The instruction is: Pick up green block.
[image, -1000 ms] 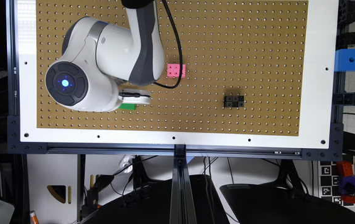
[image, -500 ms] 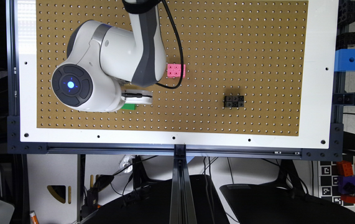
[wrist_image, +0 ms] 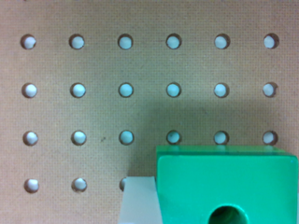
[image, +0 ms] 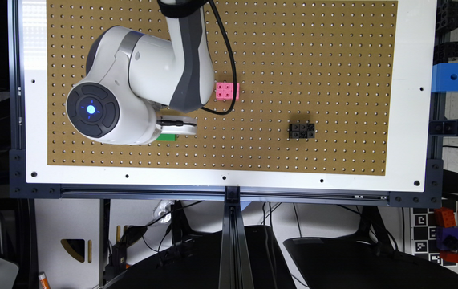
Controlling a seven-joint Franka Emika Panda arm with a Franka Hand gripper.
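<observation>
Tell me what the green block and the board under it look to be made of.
Green block: likely moulded plastic, smooth and slightly glossy, with a light sheen along its top edge and a clean round hole. Board: looks like brown pressed fibreboard pegboard, matte and finely speckled, with regular rows of drilled holes.

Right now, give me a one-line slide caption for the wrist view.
Green block with its round hole, close up on the brown pegboard, a pale finger beside it.

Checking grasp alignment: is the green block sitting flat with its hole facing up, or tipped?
Flat, it seems: the wrist view shows the green block with its round hole facing the camera, edges square to the pegboard.
</observation>
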